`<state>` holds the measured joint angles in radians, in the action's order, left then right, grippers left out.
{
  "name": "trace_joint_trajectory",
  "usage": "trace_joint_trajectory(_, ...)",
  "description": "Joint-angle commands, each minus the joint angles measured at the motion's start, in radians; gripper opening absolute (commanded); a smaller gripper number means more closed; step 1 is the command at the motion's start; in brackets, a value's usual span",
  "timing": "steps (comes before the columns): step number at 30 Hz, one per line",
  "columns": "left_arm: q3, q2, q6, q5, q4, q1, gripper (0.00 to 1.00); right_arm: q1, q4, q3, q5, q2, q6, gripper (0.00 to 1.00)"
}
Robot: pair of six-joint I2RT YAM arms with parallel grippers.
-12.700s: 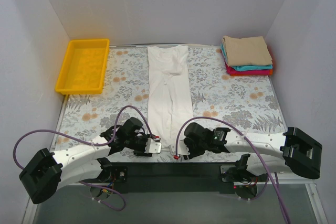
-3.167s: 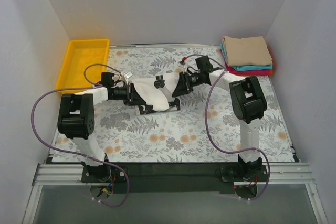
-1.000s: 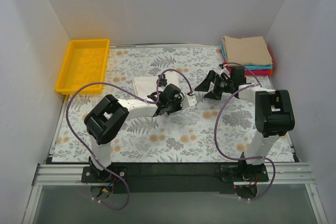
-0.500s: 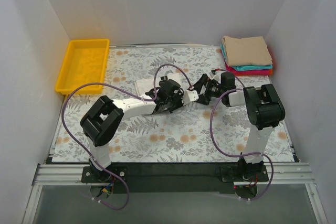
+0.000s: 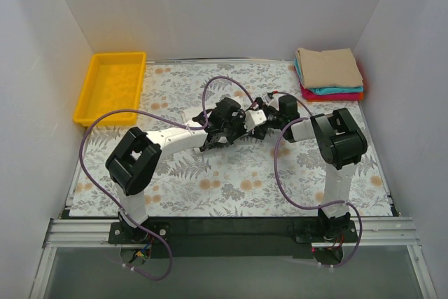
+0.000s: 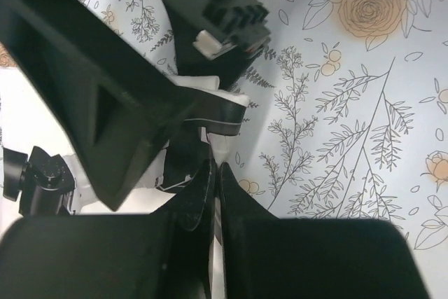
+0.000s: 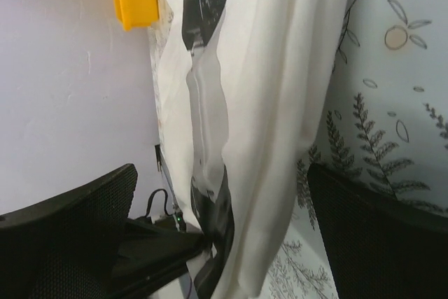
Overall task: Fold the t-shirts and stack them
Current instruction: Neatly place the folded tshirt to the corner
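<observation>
White cotton folded to a small rectangle, the shirt [image 7: 238, 103] lies mid-bench, a little toward the far edge, mostly under my two wrists. My right gripper [image 7: 224, 243] stands wide apart, with the shirt's edge showing between its fingers. My left gripper [image 6: 213, 197] has its fingers pressed together (whether a ply is nipped between them I cannot tell). Both meet at the shirt's right side.

As I judge it, the step is lifting the shirt to carry it to the stack [image 5: 327, 68]. To do that well I would:
- run the right fingers low over the cover [image 5: 231, 180] without snagging it;
- take every layer at the fold, not just the top ply;
- lift level so nothing unrolls.

The yellow tray [image 5: 115, 54] at the far-left corner holds nothing. The stack, at the far-right corner, is tan over teal over red.
</observation>
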<state>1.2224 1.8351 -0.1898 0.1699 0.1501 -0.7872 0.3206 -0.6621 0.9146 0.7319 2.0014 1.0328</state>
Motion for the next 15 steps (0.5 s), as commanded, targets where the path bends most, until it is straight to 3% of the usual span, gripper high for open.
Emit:
trace_joint_trajectory(1,0.034,-0.065,-0.04,0.039,-0.009,0.002,0.0,0.003,-0.042,0.067,-0.074,0.026,0.035,0.96)
trace_joint_trajectory(11,0.043,-0.036,-0.079,0.045,-0.023,0.002,0.0,0.049,-0.079,0.135,-0.127,0.132,0.079,0.81)
trace_joint_trajectory(15,0.046,-0.023,-0.089,0.034,-0.037,0.005,0.0,0.07,-0.085,0.13,-0.135,0.14,0.084,0.8)
